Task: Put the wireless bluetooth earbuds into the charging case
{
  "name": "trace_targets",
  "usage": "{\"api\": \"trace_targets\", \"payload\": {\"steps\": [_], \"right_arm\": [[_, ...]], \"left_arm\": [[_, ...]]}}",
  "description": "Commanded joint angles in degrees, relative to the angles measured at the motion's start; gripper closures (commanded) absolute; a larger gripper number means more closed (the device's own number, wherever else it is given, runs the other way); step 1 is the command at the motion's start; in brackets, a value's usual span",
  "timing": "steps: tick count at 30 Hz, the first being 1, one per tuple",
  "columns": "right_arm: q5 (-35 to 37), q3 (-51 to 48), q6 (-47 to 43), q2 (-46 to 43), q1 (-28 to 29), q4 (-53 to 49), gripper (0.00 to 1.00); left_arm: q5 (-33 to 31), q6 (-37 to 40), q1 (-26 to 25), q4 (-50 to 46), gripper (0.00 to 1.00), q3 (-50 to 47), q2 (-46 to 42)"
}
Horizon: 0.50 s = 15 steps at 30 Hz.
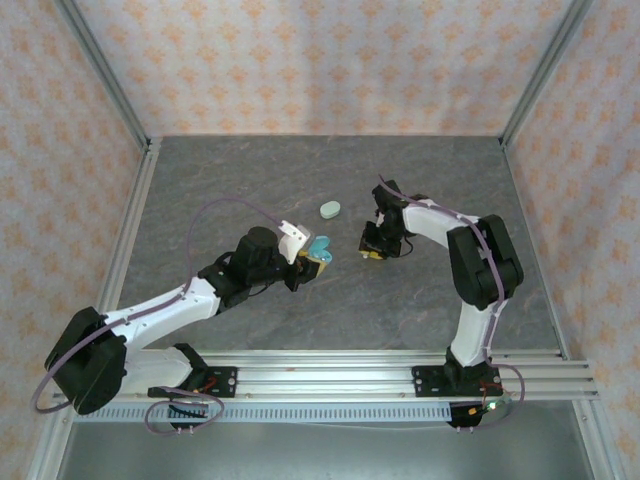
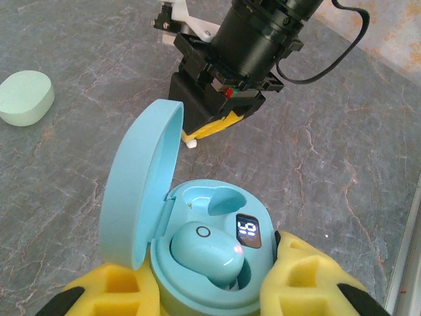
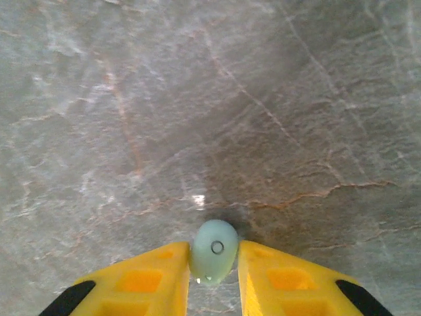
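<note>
The left gripper [image 2: 214, 286] is squeezed tight on the blue case [image 2: 197, 197]. It holds the case up off the table [image 1: 250, 170], with the lid [image 2: 141, 178] flipped open and standing up on the left side. The yellow fingers [image 2: 118, 289] press on both sides of the bottom part.

1 blue earbud [image 2: 207, 250] sits snug in its hole inside the case. A tiny red light glows on it, and the little screen [image 2: 247, 231] beside it is lit. So this part of the job looks done.

The empty slot [image 2: 220, 199] is just behind that earbud, and nothing is in it yet.

The right gripper [image 3: 214, 255] is pinched on a pale earbud [image 3: 214, 240]. The earbud is stuck between the 2 yellow fingertips, very close to the table. From these pictures I cannot tell if it touches the table. In the view from above, the right gripper [image 1: 372, 250] is near the blue case but apart from it.

My guess is that this earbud goes into the empty slot next, so it needs to be lifted and carried over to the open case.

A green case [image 1: 330, 209] lies on the table farther back, with its lid shut. I cannot tell what is inside it. I think that one is for later.
</note>
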Motion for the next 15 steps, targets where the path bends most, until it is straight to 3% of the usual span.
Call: {"api": "trace_targets", "payload": {"steps": [1,15], "right_arm": [[0.96,-0.27,-0.42,1.82,-0.11,-1.29,0.74],[2.09,1.24,-1.27,-2.28,-0.03,-3.46,0.84]], "left_arm": [[0.39,1.13,-0.42,0.84,0.92,1.89,0.37],[0.47,1.21,-0.41,0.72,0.92,2.31,0.39]]}}
